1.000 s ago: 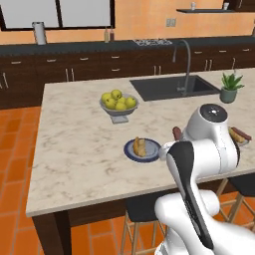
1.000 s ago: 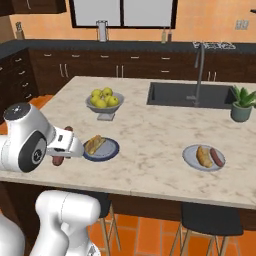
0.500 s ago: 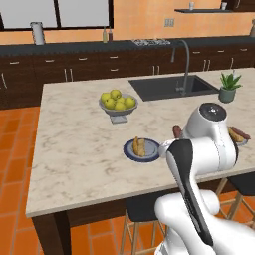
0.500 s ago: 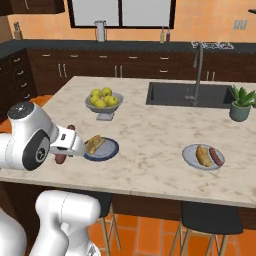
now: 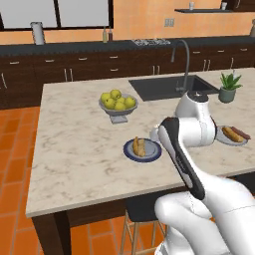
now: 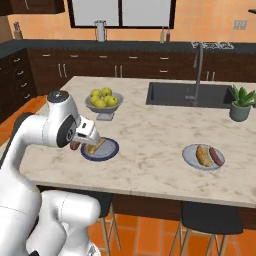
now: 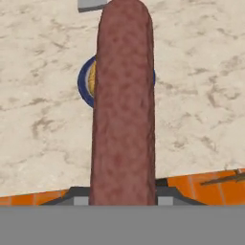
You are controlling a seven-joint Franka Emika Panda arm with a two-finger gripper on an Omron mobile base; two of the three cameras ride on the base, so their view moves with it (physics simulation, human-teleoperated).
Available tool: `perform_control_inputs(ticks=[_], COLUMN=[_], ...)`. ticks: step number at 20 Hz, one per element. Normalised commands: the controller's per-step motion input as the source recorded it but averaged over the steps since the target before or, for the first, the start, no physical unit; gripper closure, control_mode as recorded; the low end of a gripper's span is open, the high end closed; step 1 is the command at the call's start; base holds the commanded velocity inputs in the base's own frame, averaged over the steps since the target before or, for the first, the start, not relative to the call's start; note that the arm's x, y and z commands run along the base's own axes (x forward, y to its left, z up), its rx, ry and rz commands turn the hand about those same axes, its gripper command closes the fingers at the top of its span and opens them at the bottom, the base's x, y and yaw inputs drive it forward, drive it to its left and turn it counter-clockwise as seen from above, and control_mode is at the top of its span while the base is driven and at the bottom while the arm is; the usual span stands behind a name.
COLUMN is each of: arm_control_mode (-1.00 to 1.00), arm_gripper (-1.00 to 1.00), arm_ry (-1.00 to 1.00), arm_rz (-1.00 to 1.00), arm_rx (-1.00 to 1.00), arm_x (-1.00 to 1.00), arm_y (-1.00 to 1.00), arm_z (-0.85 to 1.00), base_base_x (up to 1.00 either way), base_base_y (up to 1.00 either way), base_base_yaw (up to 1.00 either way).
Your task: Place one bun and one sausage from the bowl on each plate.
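My gripper is shut on a reddish-brown sausage, which stands lengthwise up the middle of the hand view. It hangs high above the counter, on the near side of the dark-blue-rimmed plate. That plate carries one bun. Farther right, the pale grey-blue plate holds a bun and a sausage side by side. The bowl is out of view.
A grey footed bowl of yellow-green apples stands behind the dark-rimmed plate. The sink with its tall faucet and a potted plant lie toward the back right. Stools stand under the counter's front edge.
The hand with the sausage has edged a little toward the dark-rimmed plate. The grip is unchanged, and the plates and their food have not moved.
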Motion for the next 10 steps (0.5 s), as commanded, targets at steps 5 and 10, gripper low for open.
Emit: perform_control_inputs(ticks=[5,10], arm_control_mode=[-1.0,-1.0], arm_gripper=[1.0,1.0], arm_ry=[0.15,0.09], arm_rz=[-0.07,-0.29], arm_rx=[0.11,0.0], arm_x=[0.81,0.53], arm_y=[0.0,-0.01], arm_z=[-0.51,-0.63], base_base_x=[0.0,0.0], base_base_y=[0.0,0.0], base_base_yaw=[0.0,0.0])
